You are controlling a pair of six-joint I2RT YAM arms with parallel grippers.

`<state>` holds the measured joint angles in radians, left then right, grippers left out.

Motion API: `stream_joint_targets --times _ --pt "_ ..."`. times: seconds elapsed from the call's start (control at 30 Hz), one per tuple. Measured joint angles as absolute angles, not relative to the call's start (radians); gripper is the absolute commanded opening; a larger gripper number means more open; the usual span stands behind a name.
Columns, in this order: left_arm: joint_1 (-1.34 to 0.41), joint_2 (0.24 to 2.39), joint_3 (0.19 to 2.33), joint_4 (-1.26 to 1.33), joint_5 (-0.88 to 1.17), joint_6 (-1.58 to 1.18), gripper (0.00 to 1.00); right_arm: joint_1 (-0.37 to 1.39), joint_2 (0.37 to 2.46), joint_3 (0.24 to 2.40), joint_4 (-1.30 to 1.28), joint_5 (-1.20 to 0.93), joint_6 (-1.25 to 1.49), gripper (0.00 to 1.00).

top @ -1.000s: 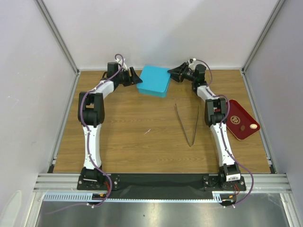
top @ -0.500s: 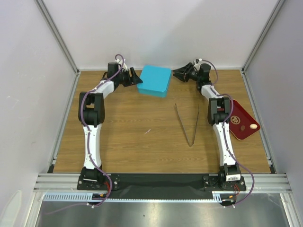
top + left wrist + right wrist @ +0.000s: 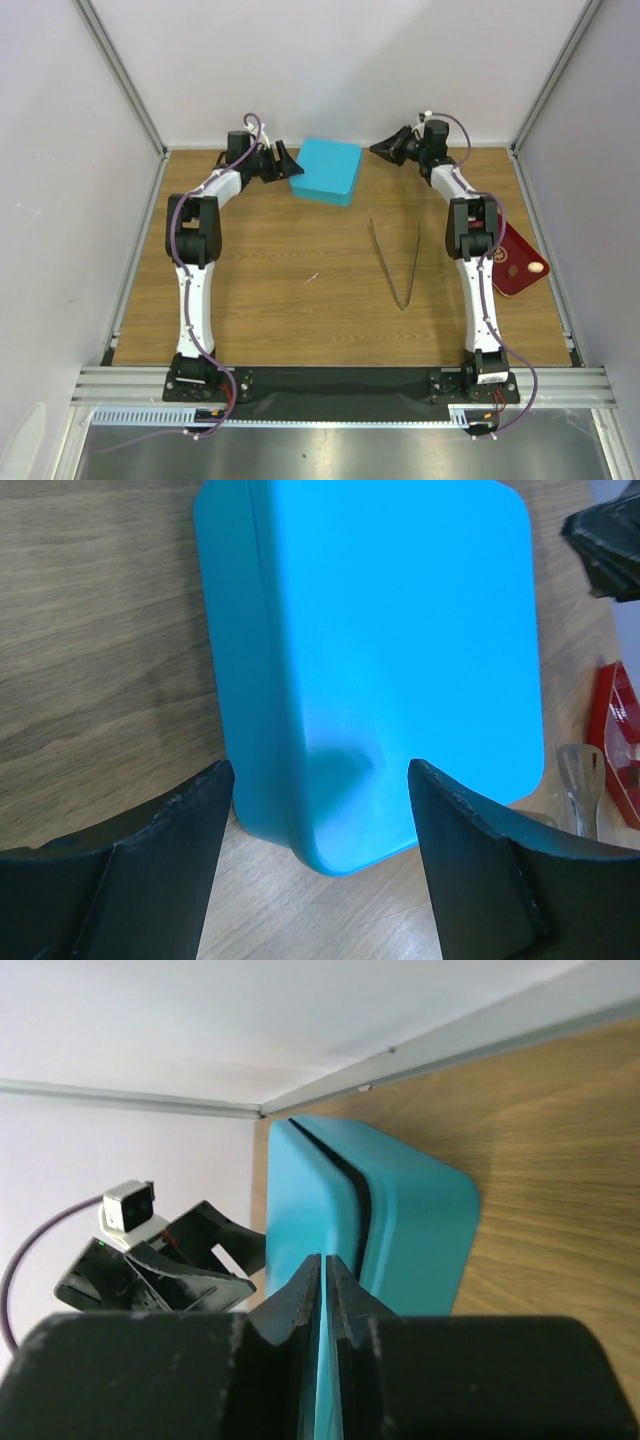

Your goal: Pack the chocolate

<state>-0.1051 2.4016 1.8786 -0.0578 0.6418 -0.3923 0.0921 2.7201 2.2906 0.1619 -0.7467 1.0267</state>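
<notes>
On the wooden table (image 3: 280, 310), the metal tweezers (image 3: 404, 300) lay lengthwise near to far, joined end nearest, tips splayed away. To the right, a red tray (image 3: 520, 248) sat half behind the right arm. It carried the chocolate (image 3: 537, 267), a few rounded pieces, a pale one near its outer corner and darker ones beside it, too small to show a long axis or heading. Farther back lay the closed teal box (image 3: 328, 170). The left gripper (image 3: 285, 160) stood spread wide at the box's left corner, and the right gripper (image 3: 385, 150), fingers pressed together on nothing, pointed at its right side.
</notes>
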Motion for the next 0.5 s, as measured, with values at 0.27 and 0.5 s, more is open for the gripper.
stream_joint_targets --times 0.27,0.5 --pt "-0.103 2.401 1.88 -0.039 0.664 -0.42 0.77 0.176 2.576 2.304 -0.024 -0.629 0.777 0.08" --pt "-0.1 2.359 1.851 -0.026 0.668 -0.454 0.74 0.274 2.575 2.336 -0.116 -0.554 0.64 0.04"
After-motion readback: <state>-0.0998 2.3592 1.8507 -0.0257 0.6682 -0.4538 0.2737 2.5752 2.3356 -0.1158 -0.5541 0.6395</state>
